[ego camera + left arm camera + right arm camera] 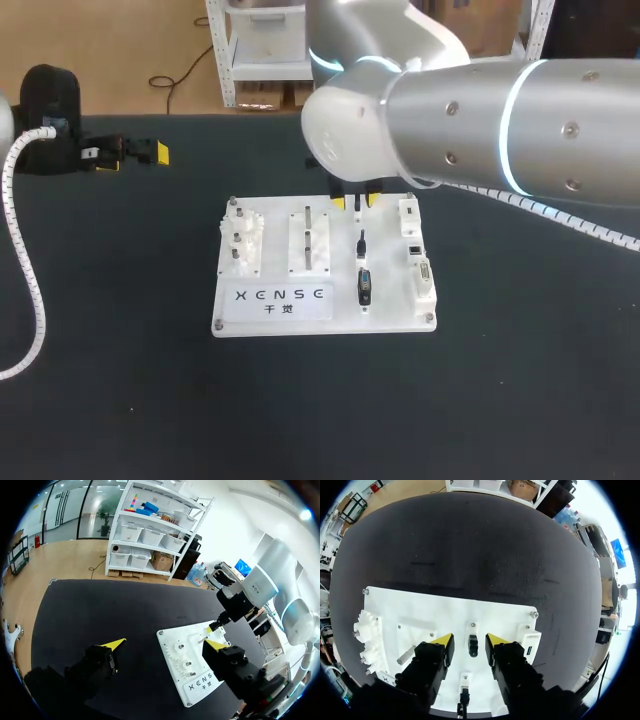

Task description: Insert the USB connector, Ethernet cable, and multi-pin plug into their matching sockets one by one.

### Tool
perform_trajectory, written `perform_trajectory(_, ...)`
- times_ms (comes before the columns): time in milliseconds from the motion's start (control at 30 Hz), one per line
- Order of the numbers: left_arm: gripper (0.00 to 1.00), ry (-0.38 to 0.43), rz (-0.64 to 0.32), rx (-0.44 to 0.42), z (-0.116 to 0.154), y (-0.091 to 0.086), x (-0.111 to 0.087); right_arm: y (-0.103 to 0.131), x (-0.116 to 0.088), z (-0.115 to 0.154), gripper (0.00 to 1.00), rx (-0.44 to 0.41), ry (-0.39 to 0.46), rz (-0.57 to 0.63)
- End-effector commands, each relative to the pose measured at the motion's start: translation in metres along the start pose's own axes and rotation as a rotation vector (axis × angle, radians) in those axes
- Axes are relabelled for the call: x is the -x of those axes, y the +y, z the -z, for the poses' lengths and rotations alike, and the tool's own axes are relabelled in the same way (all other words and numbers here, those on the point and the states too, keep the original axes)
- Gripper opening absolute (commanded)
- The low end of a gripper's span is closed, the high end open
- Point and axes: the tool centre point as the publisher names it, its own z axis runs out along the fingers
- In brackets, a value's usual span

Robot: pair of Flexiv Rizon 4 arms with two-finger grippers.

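Socket board [325,322]: white, mid-table.
Multi-pin plug [364,285]: parked on the board's near part; probably light and rigid, best pinched by its flat sides.
Small black connector [473,646]: between the right fingertips, untouched; likely light, stiff and slick, so grip the body.
Right gripper [469,639]: spread over the board's far part.
Left gripper [165,644]: spread, empty, well off the board.

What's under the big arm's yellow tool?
A small black connector stands on the white plastic board, between the right tool's open fingers. Those black fingers cover the board directly beneath them.
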Motion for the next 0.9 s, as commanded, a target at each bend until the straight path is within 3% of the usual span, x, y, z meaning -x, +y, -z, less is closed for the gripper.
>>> perform_trajectory(33,1.00,0.000,0.000,0.000,0.000,0.000,0.000,-0.001,-0.001,0.000,0.36,0.008,0.002,0.004)
perform_trajectory(300,1.00,0.000,0.000,0.000,0.000,0.000,0.000,0.000,-0.003,0.001,0.18,0.013,0.002,0.018)
perform_trajectory(900,1.00,0.000,0.000,0.000,0.000,0.000,0.000,-0.006,-0.007,0.011,0.09,0.025,-0.026,0.024)
